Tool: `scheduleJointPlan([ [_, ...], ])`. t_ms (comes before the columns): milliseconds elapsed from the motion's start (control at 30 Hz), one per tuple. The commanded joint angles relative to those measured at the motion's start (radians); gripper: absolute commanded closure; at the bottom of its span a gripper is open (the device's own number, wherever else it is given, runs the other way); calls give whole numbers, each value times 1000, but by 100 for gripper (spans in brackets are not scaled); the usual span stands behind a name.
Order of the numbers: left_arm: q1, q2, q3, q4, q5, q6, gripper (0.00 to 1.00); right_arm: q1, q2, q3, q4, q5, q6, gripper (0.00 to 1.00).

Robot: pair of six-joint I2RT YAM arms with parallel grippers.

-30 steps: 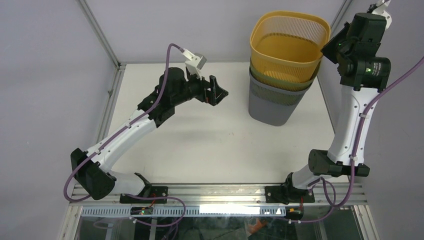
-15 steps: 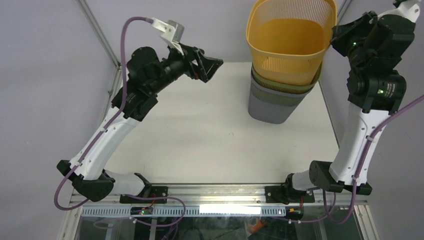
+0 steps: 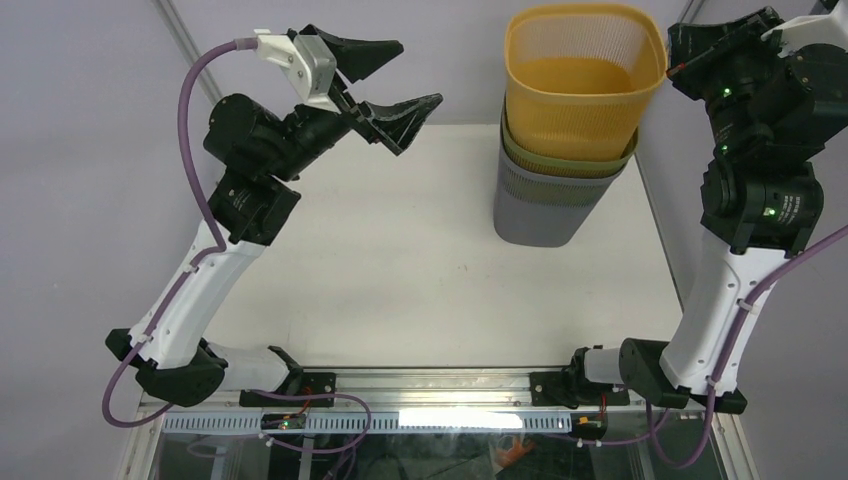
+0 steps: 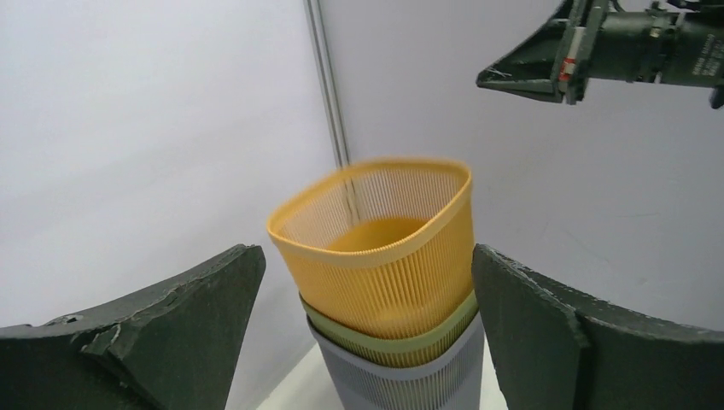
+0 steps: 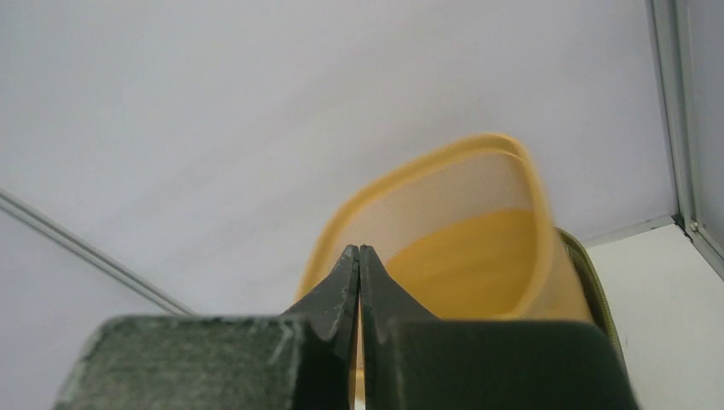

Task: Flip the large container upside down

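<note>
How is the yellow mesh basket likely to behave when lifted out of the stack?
The yellow basket is thin open mesh, so probably light, with walls that may flex. Nested in the olive basket and grey basket, it might drag them along. Stacked this tall, all three could tip if pushed.

The green basket (image 3: pixel 565 167) shows only its rim. The blurred yellow basket (image 5: pixel 478 265) perhaps touches the right gripper (image 5: pixel 359 250).

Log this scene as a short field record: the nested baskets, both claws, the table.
nesting: yellow basket inside green basket, inside grey basket
orientation: upright, openings up
location: far right of table
left claw: open, raised, empty, left of the baskets
right claw: shut, near the yellow basket's rim, contact unclear
</note>
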Motion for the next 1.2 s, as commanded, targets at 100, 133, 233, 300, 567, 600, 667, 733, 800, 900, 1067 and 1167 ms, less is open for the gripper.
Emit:
scheduleJointPlan([
  [100, -6, 85, 68, 28, -142, -134, 1, 6, -68, -62, 112, -70, -24, 100],
  [133, -5, 99, 80, 9, -140, -154, 1, 6, -65, -61, 102, -69, -25, 100],
  [233, -6, 117, 79, -20, -125, -178, 1, 6, -46, -47, 46, -39, -38, 100],
  [300, -5, 113, 58, -21, -132, -185, 1, 6, -18, -22, -18, -5, -54, 100],
  [567, -5, 102, -95, -97, -244, -296, 1, 4, 136, 28, -355, 218, -165, 29],
  [600, -5, 102, -110, -112, -243, -310, 1, 3, 158, 33, -388, 249, -169, 26],
  [667, -4, 103, -136, -131, -231, -326, 1, -11, 193, 29, -433, 266, -172, 21],
  [733, -5, 101, -161, -140, -225, -329, 1, -31, 231, 30, -470, 261, -168, 20],
  [800, -5, 97, -184, -141, -220, -330, 1, -50, 266, 36, -494, 248, -168, 21],
  [900, -5, 92, -206, -140, -214, -331, 1, -78, 290, 38, -504, 229, -167, 29],
  [1067, -5, 98, -224, -139, -195, -332, 1, -103, 315, 37, -509, 162, -169, 46],
  [1167, -5, 103, -228, -140, -186, -333, 1, -102, 322, 34, -505, 136, -168, 57],
])
